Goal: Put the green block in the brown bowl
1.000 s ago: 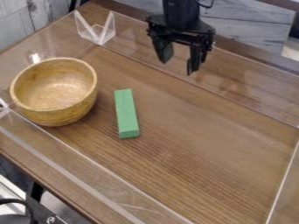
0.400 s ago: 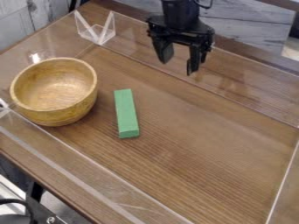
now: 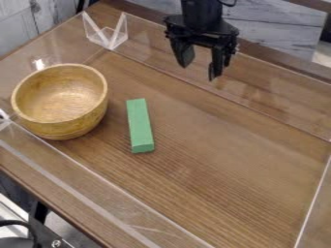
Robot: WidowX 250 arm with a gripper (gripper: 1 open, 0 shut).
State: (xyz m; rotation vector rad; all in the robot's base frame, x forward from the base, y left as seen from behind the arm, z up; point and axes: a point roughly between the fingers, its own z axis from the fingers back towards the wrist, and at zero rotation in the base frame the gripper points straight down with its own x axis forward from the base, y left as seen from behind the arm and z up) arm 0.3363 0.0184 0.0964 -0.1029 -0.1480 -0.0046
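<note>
Wooden tabletop (image 3: 233, 145), dark brown grain, ringed by clear plastic barrier (image 3: 104, 31) at edges.

Camera view: black gripper (image 3: 199, 58) hanging over far side of table, pointing straight down, jaws spread wide, nothing between them (clear of table surface, no contact seen).

Green block (image 3: 139, 125) lying flat near centre-left, long axis running roughly front to back, well apart from gripper.

Brown bowl (image 3: 58, 100) upright at left, empty, just beside block, not touching.

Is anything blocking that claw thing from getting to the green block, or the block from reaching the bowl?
Nothing visible. The open tool hangs above bare table, the green block lies flat beside the brown bowl, apart.
</note>
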